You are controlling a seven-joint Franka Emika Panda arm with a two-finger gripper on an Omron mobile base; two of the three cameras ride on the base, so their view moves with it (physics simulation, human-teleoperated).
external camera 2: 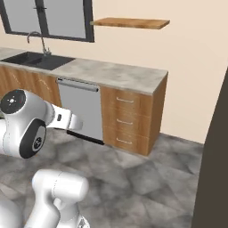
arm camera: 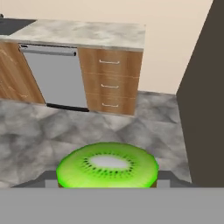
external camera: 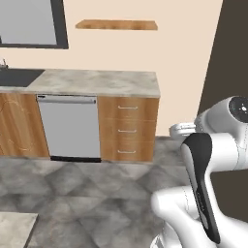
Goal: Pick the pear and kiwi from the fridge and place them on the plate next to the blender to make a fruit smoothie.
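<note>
End effector (arm camera: 107, 183): closed on the kiwi, judging from the hand view, where the fruit sits between the two tips at the bottom edge; the tips themselves are barely visible beside it.
Kiwi (arm camera: 107, 166): carried in the end effector, cut face up, bright green with a pale centre and a ring of dark seeds; it hangs above the grey stone floor (arm camera: 87, 131), clear of any surface.
Step in hand: likely the carry from fridge towards the plate; the set-down is not yet done.
Risk, slip: the fruit is round and gripped at its sides, so a sharp swing of the arm or a jolt from the base could roll it out, and it would drop to the floor.
Risk, aim: plate and blender are not visible from here, so the target must be found before the arm lowers; a release too early loses the fruit.
Risk, collision: a tall dark panel (arm camera: 205, 96) stands close on the right of the hand view; a wide swing that way could clip it.
Surroundings: a marbled tabletop (external camera: 97, 81) runs along the far wall, over a grey dishwasher (external camera: 69, 127) and a wooden drawer unit (external camera: 128, 129); a dark sink (external camera 2: 38, 59) with tap lies at its left end, a wooden wall shelf (external camera 2: 130, 22) above.
In the way: open floor lies between robot and cabinets; nothing blocks it.
</note>
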